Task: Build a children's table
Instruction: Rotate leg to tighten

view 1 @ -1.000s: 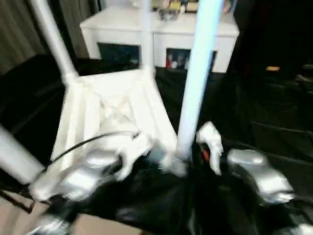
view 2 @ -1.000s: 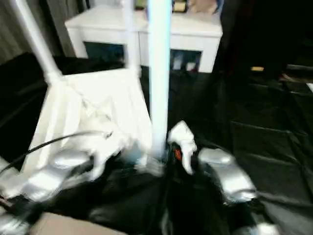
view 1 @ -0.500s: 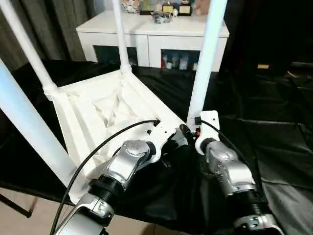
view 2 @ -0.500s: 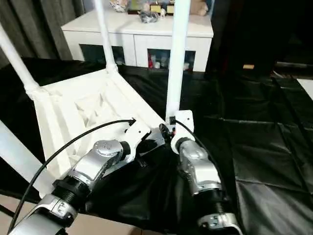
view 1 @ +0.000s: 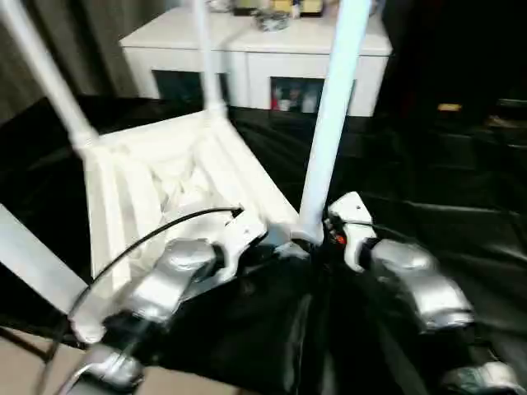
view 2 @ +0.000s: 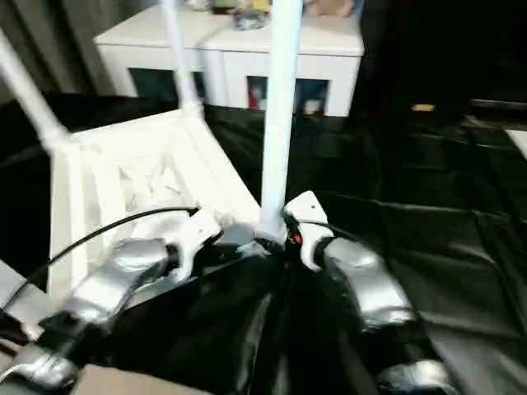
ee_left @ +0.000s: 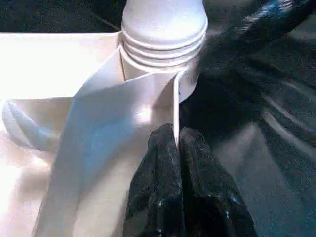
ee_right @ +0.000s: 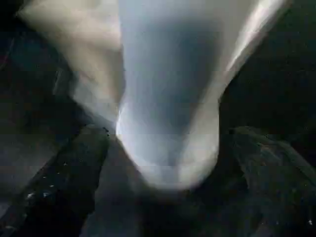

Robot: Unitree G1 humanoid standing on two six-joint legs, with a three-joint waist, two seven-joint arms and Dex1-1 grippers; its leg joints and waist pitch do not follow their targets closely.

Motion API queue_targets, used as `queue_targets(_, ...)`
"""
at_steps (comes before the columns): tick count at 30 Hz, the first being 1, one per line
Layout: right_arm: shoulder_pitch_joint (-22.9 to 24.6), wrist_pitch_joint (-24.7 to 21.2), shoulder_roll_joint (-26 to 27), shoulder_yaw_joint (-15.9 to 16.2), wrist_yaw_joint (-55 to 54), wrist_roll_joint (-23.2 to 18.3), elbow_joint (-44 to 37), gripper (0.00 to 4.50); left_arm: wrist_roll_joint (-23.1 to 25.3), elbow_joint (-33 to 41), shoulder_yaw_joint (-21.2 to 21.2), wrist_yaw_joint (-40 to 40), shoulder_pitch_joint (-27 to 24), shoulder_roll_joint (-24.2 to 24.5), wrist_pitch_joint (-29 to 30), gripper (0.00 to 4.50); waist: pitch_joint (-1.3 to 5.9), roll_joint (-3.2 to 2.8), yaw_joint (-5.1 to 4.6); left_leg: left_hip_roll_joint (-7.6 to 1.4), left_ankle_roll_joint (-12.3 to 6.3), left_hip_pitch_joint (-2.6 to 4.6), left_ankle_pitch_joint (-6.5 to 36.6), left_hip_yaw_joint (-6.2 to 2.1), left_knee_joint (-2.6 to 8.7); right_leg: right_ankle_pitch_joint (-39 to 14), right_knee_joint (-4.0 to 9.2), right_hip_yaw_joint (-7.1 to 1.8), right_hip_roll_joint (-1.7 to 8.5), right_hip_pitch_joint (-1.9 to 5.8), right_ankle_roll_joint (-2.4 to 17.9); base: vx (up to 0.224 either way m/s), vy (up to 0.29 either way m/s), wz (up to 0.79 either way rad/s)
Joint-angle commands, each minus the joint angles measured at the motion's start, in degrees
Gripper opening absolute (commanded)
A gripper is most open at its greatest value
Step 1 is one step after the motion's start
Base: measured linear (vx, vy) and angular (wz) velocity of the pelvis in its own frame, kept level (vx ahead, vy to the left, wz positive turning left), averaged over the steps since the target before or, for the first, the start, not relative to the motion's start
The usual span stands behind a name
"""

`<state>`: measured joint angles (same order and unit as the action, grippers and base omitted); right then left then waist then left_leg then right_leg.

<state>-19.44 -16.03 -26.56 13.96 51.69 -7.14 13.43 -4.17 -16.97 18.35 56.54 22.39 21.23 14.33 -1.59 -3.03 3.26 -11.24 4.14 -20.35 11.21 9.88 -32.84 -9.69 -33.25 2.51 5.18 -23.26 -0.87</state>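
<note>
Now the small white plastic children's table lies upside down at centre left on the black surface. Its near round leg rises upright between both pincers: the left pincer pinches the thin rim beside the leg's socket, while the right pincer stands released around the leg's base.

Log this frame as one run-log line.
stage: leg fitting | table: upside down on black cloth | left claw: shut on thin rib by leg socket | right claw: fingers either side of near leg
</note>
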Motion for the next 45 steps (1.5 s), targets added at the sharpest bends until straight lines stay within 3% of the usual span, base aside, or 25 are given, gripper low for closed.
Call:
queue_targets(1,0.0,1.4,-0.4,2.0,4.1,0.1,-1.4,4.36,-0.5,0.3,1.9,3.4,-1.0,0.4,-0.1,0.00,3.18,0.93,0.22,-1.12,-6.58,-0.40,5.4,0.42,2.77,-1.3,2.21,-1.45,1.89,2.86,15.6,0.054,0.004,0.00)
queue_targets(3,-0.2,1.7,-0.8,2.4,5.2,0.7,-0.8,4.36,-0.7,0.8,1.6,3.9,-1.1,0.6,0.1,0.00,3.26,1.07,0.26,-1.13,-7.02,-0.42,4.6,0.41,2.66,0.3,1.93,-1.37,1.85,3.06,16.6,0.000,0.000,0.00)
queue_targets(7,-0.4,1.9,-0.8,2.6,5.9,1.0,-0.4,4.36,-0.9,1.4,1.4,4.5,-1.4,0.8,0.3,0.00,2.99,1.00,0.33,-1.33,-6.25,-0.09,7.3,0.40,2.93,-3.7,2.27,-1.41,1.93,2.91,16.6,0.000,0.000,0.00)
queue_targets(10,-0.8,1.4,-0.1,2.2,5.5,-0.4,-0.7,4.36,-1.3,2.2,1.3,4.6,-1.6,1.2,0.5,0.00,2.79,1.10,0.13,-1.34,-4.27,-0.15,10.4,0.20,3.28,-8.1,2.60,-1.48,2.04,2.98,15.0,0.000,0.000,0.00)
queue_targets(13,-1.1,1.9,0.9,1.3,5.3,-0.7,-0.2,4.36,-1.5,2.8,1.3,5.2,-2.0,1.3,0.7,0.00,2.72,1.23,0.05,-1.29,-3.64,-0.24,10.9,0.18,3.35,-9.1,2.69,-1.57,2.03,2.95,14.4,0.000,0.000,0.00)
queue_targets(18,-2.3,1.3,2.3,-0.7,3.8,-1.9,1.2,4.36,-1.8,3.3,1.3,5.9,-2.2,1.5,0.9,0.00,2.83,1.23,0.12,-1.19,-3.50,-0.17,10.1,0.20,3.22,-8.8,2.57,-1.65,2.05,2.91,14.2,0.000,0.000,0.00)
queue_targets(23,-2.2,1.1,2.2,-0.5,4.7,-2.1,1.3,4.36,-1.8,3.6,1.2,6.0,-2.4,1.7,1.1,0.00,2.97,1.28,0.22,-1.10,-4.23,-0.19,8.2,0.29,2.94,-5.6,2.22,-1.60,1.91,2.97,15.0,0.000,0.000,0.00)
queue_targets(27,-2.1,1.0,2.2,-0.2,5.2,-1.8,1.5,4.36,-1.8,3.9,1.0,5.9,-2.5,1.7,1.3,0.00,2.92,1.30,0.25,-1.12,-4.24,-0.25,8.8,0.25,2.98,-7.0,2.30,-1.57,2.00,3.03,14.8,0.000,0.000,0.00)
queue_targets(45,-2.0,0.3,2.2,0.6,6.4,-1.8,1.9,2.79,-1.4,3.8,0.6,5.7,-2.7,2.1,1.3,0.00,3.01,1.40,0.29,-1.07,-4.45,-0.25,8.1,0.24,2.83,-6.6,2.15,-1.55,1.95,3.06,14.9,0.000,0.000,0.00)
